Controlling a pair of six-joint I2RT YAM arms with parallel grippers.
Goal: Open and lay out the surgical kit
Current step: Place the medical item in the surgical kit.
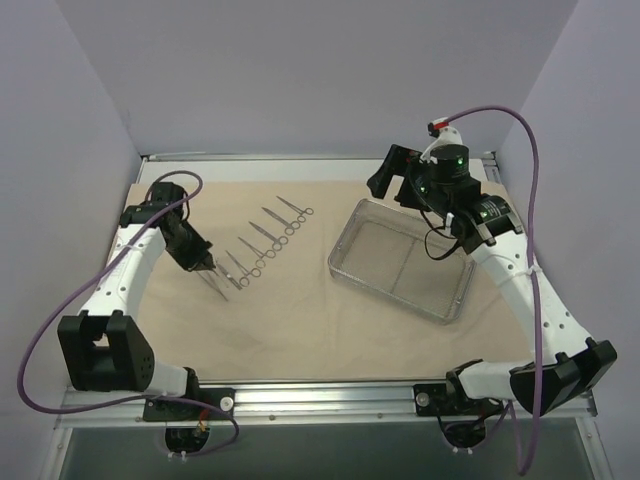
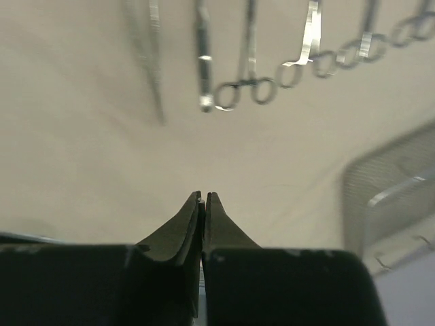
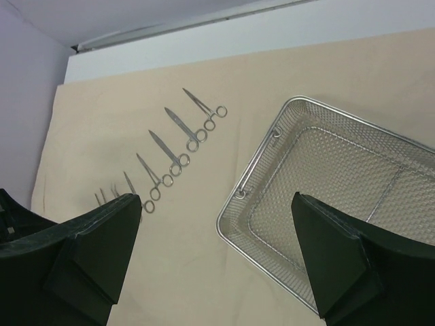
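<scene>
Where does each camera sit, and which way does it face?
Top external: above, behind; looks down on beige cloth wrap, left arm, right arm showing.
Left wrist: low over cloth, facing row of steel ring-handled instruments; shut jaws show.
Right wrist: raised, facing silver wire-mesh tray; open jaws show.
Both wrist views share instruments and tray.

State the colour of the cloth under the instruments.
The cloth is plain beige with no pattern. It shows best in the right wrist view.

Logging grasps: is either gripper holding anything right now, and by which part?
Nothing is held. The left gripper is shut with nothing between its fingers; the right gripper is open and empty.
</scene>
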